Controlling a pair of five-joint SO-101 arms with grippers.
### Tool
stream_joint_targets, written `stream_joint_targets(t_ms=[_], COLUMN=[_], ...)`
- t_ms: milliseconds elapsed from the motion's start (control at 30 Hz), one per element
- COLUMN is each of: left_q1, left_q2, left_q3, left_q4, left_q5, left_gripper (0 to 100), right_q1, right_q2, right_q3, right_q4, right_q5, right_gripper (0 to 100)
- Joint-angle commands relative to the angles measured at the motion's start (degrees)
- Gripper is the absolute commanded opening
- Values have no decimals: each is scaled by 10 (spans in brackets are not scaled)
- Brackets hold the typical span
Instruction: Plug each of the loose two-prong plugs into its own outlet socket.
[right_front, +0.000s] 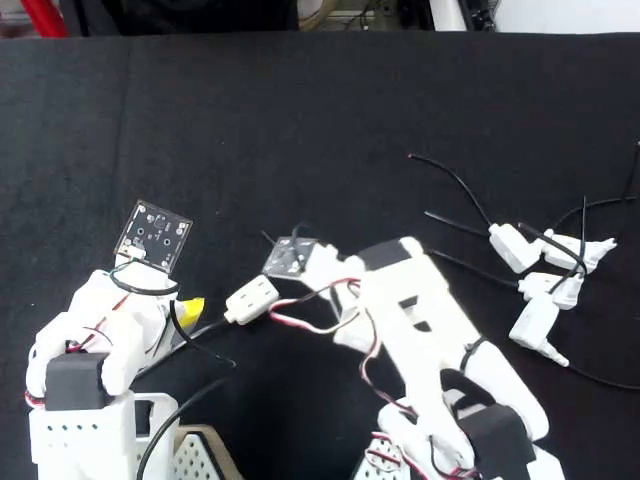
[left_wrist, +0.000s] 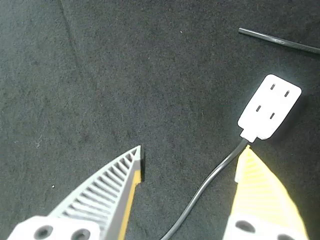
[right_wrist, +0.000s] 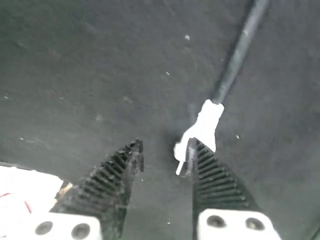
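Note:
A white outlet block (left_wrist: 269, 106) with two pairs of slots lies face up on the black cloth, its black cord (left_wrist: 210, 187) trailing back past my yellow finger (left_wrist: 255, 185). My left gripper (left_wrist: 191, 152) is open just short of the block, holding nothing. In the high view the outlet block (right_front: 252, 298) lies between the two arms, close to the left arm's yellow finger (right_front: 192, 308). My right gripper (right_wrist: 164, 147) is open low over the cloth. A small white two-prong plug (right_wrist: 204, 129) rests against one black finger (right_wrist: 210, 175), prongs pointing into the gap. Several loose white plugs (right_front: 540, 285) lie clustered at the right.
Thin black cables (right_front: 455, 180) spread from the plug cluster across the right side of the cloth. A black cord loop (right_front: 200, 350) lies by the left arm's base. The table's far edge (right_front: 320, 30) has clutter behind it. The far middle of the cloth is bare.

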Motion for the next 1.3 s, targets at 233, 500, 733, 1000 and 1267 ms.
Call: stream_joint_targets(t_ms=[233,500,733,1000,1267], left_q1=[1,1,1,1,2], left_q2=[-5,-5,-5,-5,-5], left_q3=[-3,-2,-3,-4,-7], left_q4=[4,4,4,4,18], left_q5=[0,2,2,1,0], left_gripper=[300,300,300,300,300], right_q1=[-14,43,45,45,77], right_q2=[1,1,2,2,3], right_q3=[15,18,34,98,100], right_q4=[-3,-41,-60,-117,-128], right_q5=[-45,-22,-18,-18,-4], right_gripper=[134,189,185,185,184])
